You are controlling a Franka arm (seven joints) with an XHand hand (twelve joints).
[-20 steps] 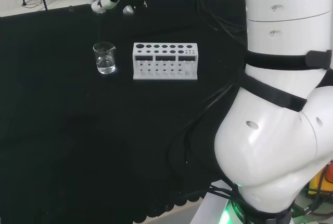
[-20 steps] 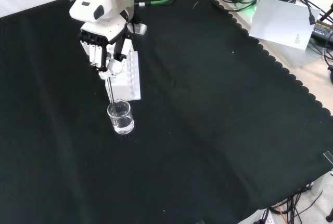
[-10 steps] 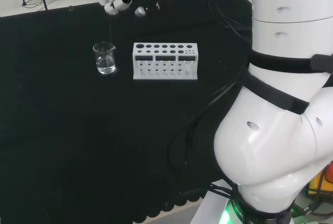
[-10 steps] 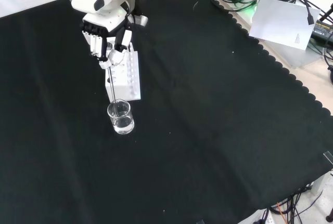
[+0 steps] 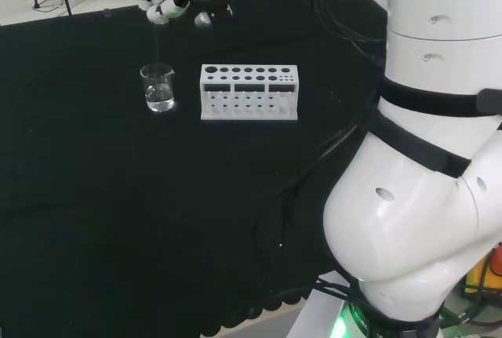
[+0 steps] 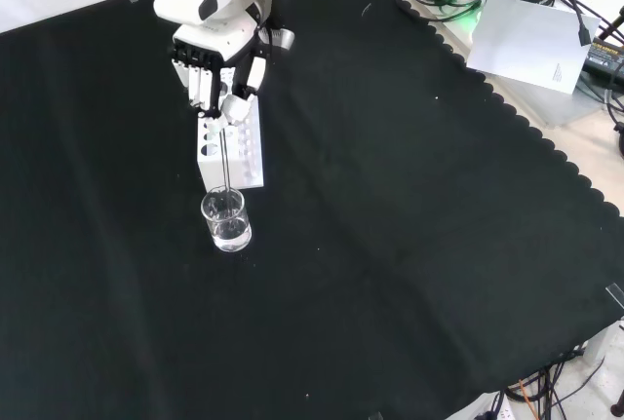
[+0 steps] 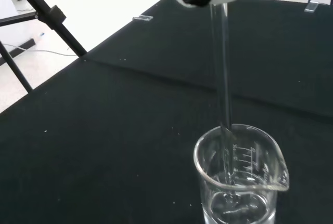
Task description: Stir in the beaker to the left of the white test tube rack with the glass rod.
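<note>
Black cloth [image 6: 409, 206], hand [image 6: 219, 59] pinching a glass rod [image 6: 226, 162] upright in the beaker [image 6: 226, 220] beside the white rack [image 6: 239, 147].

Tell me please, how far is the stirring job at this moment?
Done: the hand has its fingers curled on the glass rod. In hand: the rod's lower end stands inside the beaker, in the clear liquid, beside the white test tube rack. Left: finishing the stirring, then lifting the rod out.

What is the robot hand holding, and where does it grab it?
The hand holds the glass rod by its top end; the lower end dips into the beaker.
</note>
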